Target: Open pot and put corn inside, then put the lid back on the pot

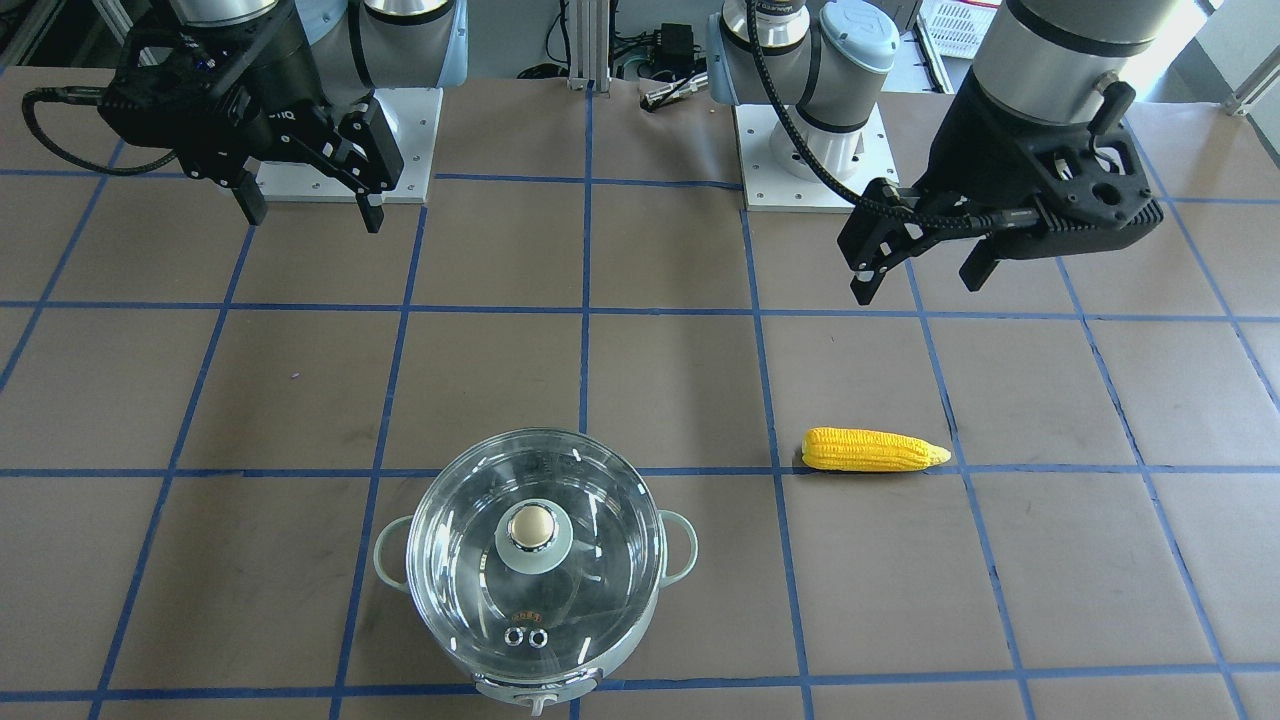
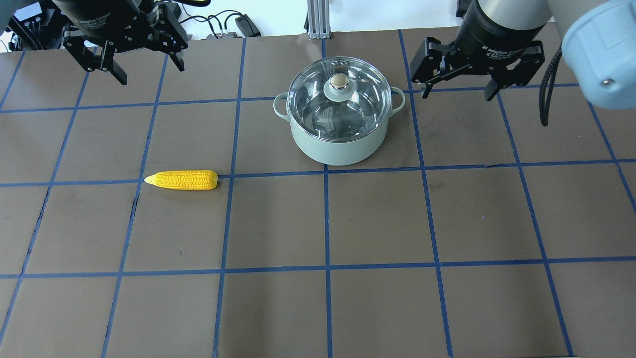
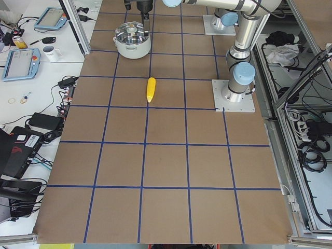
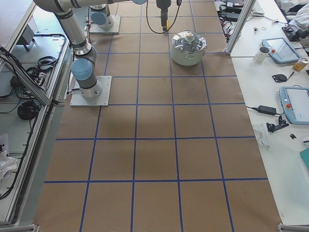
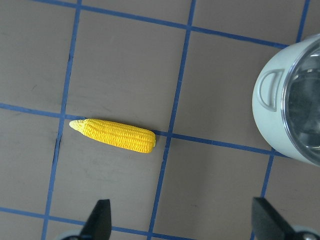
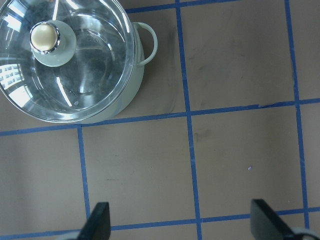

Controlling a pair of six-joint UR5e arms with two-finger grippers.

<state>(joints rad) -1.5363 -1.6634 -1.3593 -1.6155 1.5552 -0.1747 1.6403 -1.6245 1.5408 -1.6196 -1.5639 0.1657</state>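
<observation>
Nothing is done yet: the lid [image 2: 318, 107] sits on the pot [image 2: 338, 144], which stands on the table [image 2: 377, 223] towards its far side, about midway between the arms. Both the left jaws and the right jaws hang spread wide and empty, well above the table and apart from everything.

We judge the first step to be lifting the lid, and the right jaws are nearer to it. To do it well, we would centre them over the knob [image 2: 339, 80], come straight down, close under its crown, and lift vertically so the glass clears the rim without dragging the pot.

The corn [image 2: 184, 180] lies flat on the robot's left, well apart from the pot and nearer the robot. Its long axis runs along a blue tape line [image 2: 278, 173] across the table. The tapered tip points to the robot's left and the blunt end faces the pot's side. The left jaws should close across its thickness.
</observation>
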